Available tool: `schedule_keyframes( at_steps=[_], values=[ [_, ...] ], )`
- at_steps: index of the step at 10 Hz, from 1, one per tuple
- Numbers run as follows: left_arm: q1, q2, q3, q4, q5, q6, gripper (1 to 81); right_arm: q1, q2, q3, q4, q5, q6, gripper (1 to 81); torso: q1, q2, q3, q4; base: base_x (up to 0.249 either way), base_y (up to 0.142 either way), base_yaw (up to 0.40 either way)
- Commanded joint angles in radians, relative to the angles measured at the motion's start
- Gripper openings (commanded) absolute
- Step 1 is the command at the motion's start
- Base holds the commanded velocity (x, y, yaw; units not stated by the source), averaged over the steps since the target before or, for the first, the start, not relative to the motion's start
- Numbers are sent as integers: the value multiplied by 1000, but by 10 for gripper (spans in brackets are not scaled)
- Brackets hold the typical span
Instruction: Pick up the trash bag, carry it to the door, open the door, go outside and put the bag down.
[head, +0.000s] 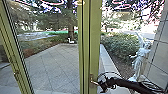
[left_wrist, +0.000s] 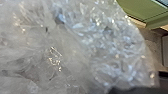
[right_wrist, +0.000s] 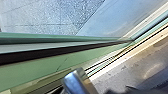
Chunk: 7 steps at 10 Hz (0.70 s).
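Note:
In the head view my right gripper (head: 104, 86) is at the door handle (head: 93, 82) on the green-framed glass door (head: 94, 37); whether they touch is hard to tell. The right wrist view has the metal handle (right_wrist: 74, 80) up close, with the green door frame (right_wrist: 37, 66) beyond it. Clear, crinkled plastic of the trash bag (left_wrist: 75, 47) spreads very near the camera in the left wrist view; how it is held there is hidden.
Through the glass lie a tiled yard (head: 55, 65), a bush (head: 120, 46) and a pale statue (head: 140, 60) at the right. A second handle (head: 16, 73) is on the frame at the left. A tiled wall (head: 160, 50) stands at the far right.

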Motion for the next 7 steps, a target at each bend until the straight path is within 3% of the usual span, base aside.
schedule_keyframes(
  at_steps=[1, 3, 7],
  values=[
    [-41, -11, -6, -4, 51, -3, 10, -9, 83, 15, -117, -101, -27, 811, 0, 0, 0, 0, 0, 0, 0],
    [-36, -9, -7, -4, 51, -4, 10, -43, 91, 10, -169, -62, -30, 811, 0, 0, 1, 0, 0, 0, 0],
    [-33, -8, -7, -4, 51, -6, 10, -76, 93, 1, -191, -49, -33, 811, 0, 0, 1, 0, 0, 0, 0]
  ],
)
